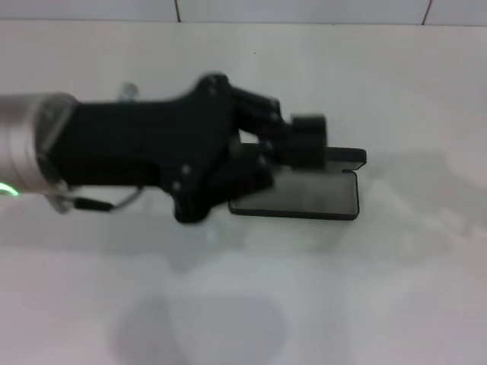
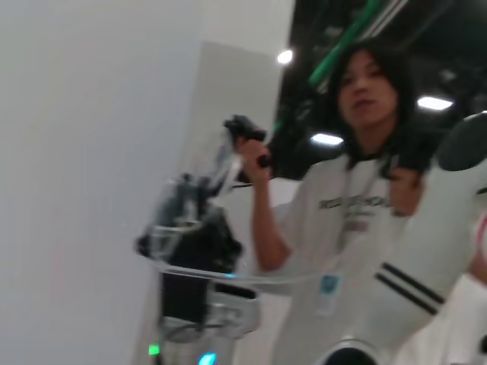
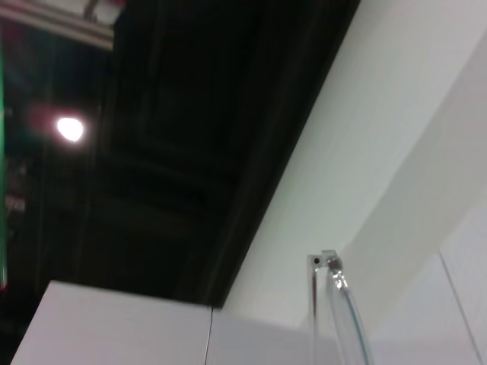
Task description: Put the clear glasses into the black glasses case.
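The left tool [image 1: 304, 144] reaches over the open black glasses case [image 1: 304, 194] on the white table [image 1: 396, 289], positioned for placing; its jaws are nearly closed.

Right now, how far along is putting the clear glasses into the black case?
Done: the black glasses case lies open on the table. In hand: the left gripper is over the case, and the clear glasses are up at the right gripper. Left: the glasses are not visibly inside the case yet, and the lid is unclosed. The right gripper is in sight in the left wrist view.
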`<action>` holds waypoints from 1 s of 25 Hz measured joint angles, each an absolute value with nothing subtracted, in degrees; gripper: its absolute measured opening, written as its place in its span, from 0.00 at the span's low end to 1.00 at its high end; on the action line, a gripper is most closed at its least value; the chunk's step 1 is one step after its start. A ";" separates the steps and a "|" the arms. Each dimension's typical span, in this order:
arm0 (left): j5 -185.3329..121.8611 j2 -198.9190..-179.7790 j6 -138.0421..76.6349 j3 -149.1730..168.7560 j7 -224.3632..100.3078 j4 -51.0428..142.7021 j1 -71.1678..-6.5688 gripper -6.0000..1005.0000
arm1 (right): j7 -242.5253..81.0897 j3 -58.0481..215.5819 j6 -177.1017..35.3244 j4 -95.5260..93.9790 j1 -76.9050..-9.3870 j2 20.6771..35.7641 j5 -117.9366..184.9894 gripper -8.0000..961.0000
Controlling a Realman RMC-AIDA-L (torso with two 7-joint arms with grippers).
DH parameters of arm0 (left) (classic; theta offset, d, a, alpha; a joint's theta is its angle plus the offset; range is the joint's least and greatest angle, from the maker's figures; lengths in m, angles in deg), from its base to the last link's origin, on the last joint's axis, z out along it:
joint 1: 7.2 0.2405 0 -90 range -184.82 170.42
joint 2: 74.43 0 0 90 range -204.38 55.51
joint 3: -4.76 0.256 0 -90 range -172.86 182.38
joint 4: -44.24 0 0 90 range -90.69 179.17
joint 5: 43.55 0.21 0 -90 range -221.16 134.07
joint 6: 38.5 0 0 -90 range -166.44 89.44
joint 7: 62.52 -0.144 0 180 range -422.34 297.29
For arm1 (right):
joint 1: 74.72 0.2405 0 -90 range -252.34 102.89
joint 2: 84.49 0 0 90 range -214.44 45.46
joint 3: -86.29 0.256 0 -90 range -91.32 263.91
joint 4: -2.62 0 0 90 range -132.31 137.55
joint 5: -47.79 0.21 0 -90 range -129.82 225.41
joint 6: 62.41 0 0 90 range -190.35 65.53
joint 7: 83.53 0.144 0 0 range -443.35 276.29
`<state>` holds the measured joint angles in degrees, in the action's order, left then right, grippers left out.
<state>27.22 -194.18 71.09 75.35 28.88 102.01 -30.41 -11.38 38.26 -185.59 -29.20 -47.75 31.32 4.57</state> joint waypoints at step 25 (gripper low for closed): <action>5.08 -194.87 71.88 94.45 9.18 88.85 -35.12 0.07 | -32.73 20.41 -178.63 -10.42 -33.30 31.70 6.60 0.13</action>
<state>5.08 -194.87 71.88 94.45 9.18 88.85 -35.12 -32.73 20.41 -178.63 -10.42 -33.30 31.70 6.60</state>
